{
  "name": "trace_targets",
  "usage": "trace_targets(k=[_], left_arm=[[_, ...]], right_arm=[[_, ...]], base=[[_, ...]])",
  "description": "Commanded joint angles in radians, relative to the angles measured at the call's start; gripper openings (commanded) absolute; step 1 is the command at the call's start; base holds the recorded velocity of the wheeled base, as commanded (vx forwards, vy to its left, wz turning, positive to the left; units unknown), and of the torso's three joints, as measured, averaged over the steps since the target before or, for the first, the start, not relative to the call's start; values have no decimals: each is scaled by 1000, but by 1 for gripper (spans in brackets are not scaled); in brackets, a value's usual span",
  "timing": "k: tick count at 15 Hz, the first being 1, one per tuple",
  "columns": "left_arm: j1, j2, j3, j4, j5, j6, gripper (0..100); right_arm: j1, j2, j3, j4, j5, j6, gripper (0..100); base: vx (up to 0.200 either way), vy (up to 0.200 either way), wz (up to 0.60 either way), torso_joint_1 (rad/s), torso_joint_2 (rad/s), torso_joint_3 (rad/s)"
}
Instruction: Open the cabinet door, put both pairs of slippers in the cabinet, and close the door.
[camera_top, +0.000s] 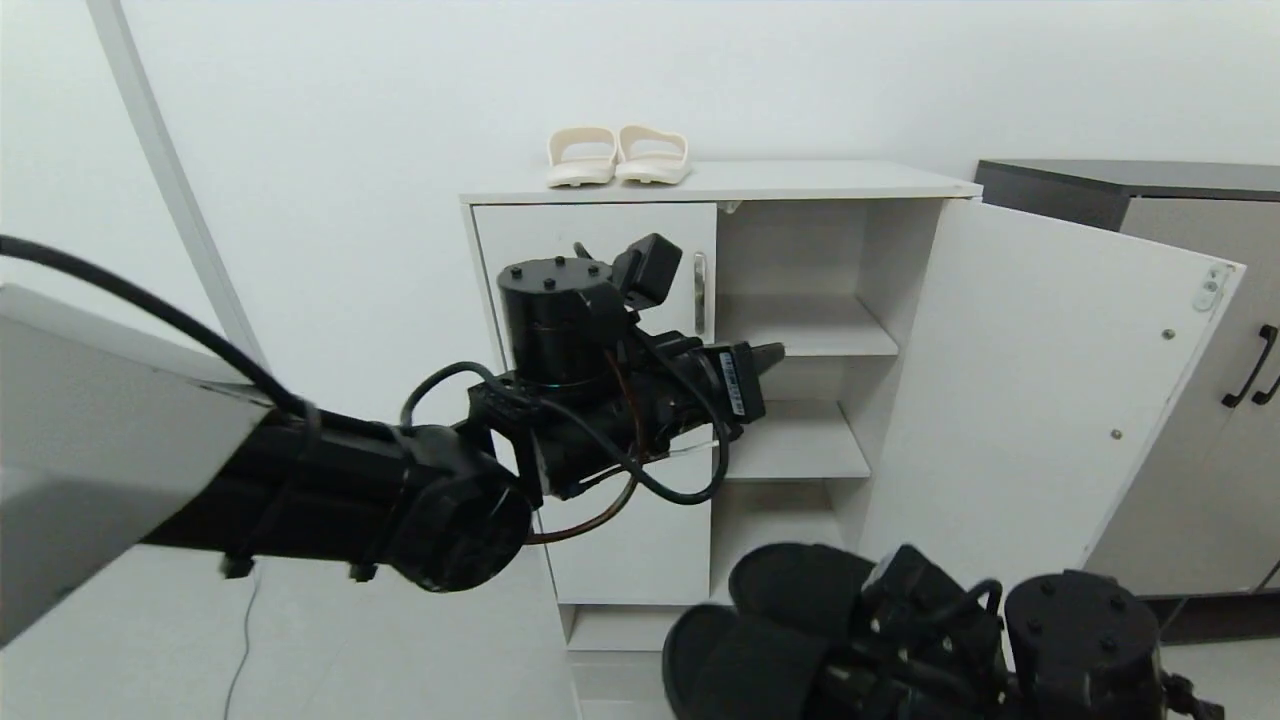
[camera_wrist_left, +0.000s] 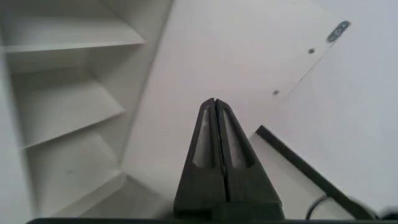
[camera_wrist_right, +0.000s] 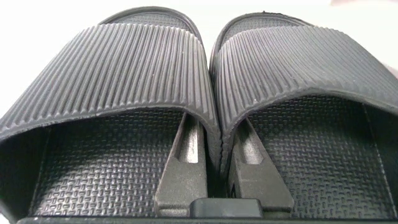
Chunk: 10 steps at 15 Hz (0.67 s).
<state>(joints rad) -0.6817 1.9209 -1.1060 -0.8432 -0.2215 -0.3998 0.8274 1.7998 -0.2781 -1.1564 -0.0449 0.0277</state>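
While the cabinet's (camera_top: 800, 185) right door (camera_top: 1040, 400) stands swung wide open, you have the left gripper (camera_top: 770, 355) pressed fully together and empty. It sits at the front of the cabinet's open compartment, between the upper shelf (camera_top: 810, 330) and the lower shelf (camera_top: 800, 445). Your right gripper (camera_top: 880, 620) is low in front of the cabinet's bottom opening. It is clamped on the touching inner edges of the black ribbed slippers (camera_top: 790, 600), with one finger (camera_wrist_right: 186, 162) inside each slipper under its strap. The beige slippers (camera_top: 618, 157) lie side by side on top of the cabinet, above its closed left door (camera_top: 600, 230).
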Motion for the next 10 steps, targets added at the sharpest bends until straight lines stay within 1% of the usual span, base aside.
trace_targets(k=[1,2,3,4,5,6,7,8,9,10], left_arm=[[99,-187,159,4,45,45,0],[123,-261,238,9,91,91,0],[146,-333,313,7,146,121,0],[168,-410,385,10,195,130,0],[197,-490,452,12,237,150,0],[240,-572,515,21,284,191,0],[291,-671,578,52,338,254,0],[312,-723,609,73,372,288,0],[366,-878,670,138,475,314,0],[392,-956,687,177,510,311,0]], right_arm=[[-87,84,-124,-9,-115,34,0],[-102,119,-188,-8,-173,72,0],[-116,153,-256,-5,-242,113,0],[-134,185,-305,7,-305,126,0],[-149,207,-345,26,-365,126,0],[-159,225,-378,44,-418,127,0],[-169,239,-409,58,-472,127,0],[-172,248,-423,66,-501,126,0],[-177,265,-454,69,-570,126,0],[-179,271,-461,69,-593,126,0]], base=[[0,0,0,0,0,0],[0,0,0,0,0,0],[0,0,0,0,0,0],[0,0,0,0,0,0],[0,0,0,0,0,0],[0,0,0,0,0,0],[0,0,0,0,0,0],[0,0,0,0,0,0],[0,0,0,0,0,0],[0,0,0,0,0,0]])
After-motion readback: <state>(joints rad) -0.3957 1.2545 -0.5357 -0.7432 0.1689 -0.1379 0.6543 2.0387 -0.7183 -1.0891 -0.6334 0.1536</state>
